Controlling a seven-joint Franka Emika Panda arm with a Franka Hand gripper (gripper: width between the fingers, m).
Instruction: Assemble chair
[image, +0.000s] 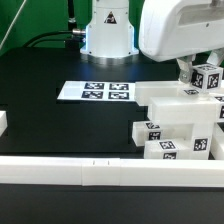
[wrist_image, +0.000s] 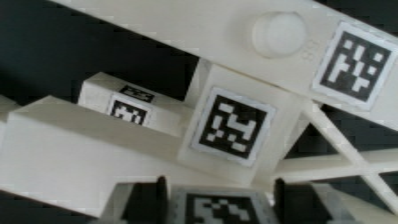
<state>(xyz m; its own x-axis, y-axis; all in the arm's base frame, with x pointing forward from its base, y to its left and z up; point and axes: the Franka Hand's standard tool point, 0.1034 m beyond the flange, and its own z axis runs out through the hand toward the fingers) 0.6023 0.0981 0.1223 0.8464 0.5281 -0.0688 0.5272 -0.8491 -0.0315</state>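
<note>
From where I stand, the gripper (image: 194, 78) hangs over the stacked chair pieces (image: 170, 128) at the exterior view's right of the black table (image: 60, 125). Its fingers (wrist_image: 139, 188) are clamped on a small tagged chair part (wrist_image: 219, 207). To join well, I think it should hold the part straight and lower it slowly, without pushing the stack. Only the wrist view shows a round hole (wrist_image: 285, 33) in one piece. Only the exterior view shows the marker board (image: 95, 91).

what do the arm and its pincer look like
Glossy white rounded arm shell on a white cylindrical base with a dark triangular sticker. Black cables run behind the base. The pincer has dark, blocky fingers.
</note>
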